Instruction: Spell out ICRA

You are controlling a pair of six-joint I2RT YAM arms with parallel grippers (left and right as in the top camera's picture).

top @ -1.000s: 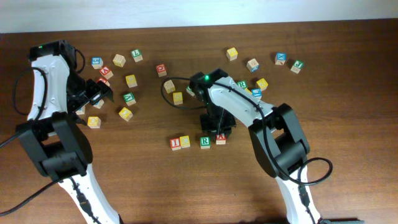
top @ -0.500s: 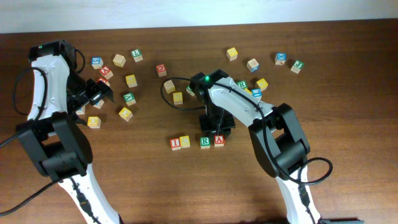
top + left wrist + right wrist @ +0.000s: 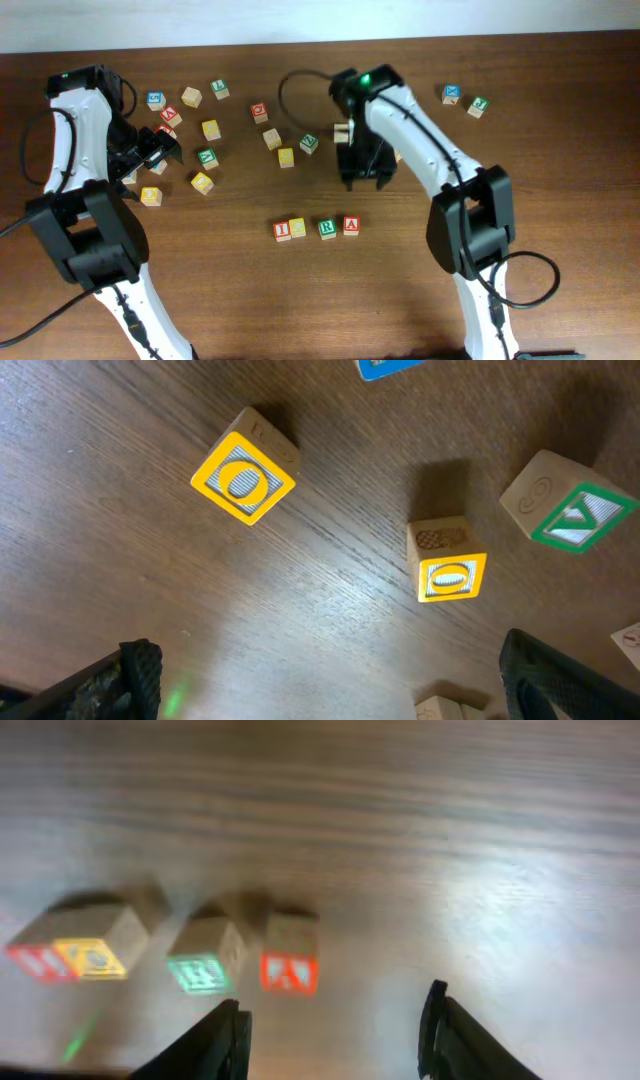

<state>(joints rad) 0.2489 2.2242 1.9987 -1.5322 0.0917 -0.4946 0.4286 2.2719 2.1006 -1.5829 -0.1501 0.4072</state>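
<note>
Four blocks sit lined up on the worktop (image 3: 200,290): red I block (image 3: 283,230), yellow block (image 3: 297,228), green R block (image 3: 328,228), red A block (image 3: 351,224). The right jaws hang behind the row, about half open, holding nothing. In the wrist view the A block lies ahead of the gap, clear of both fingers. The left jaws, wide and also empty, hover over scattered yellow blocks (image 3: 243,478), well apart from the row.

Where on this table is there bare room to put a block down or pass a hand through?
Bare wood lies in front of the four-block row, toward the near edge, and on the table right of the right arm. Crowded: the loose blocks by the left gripper.
</note>
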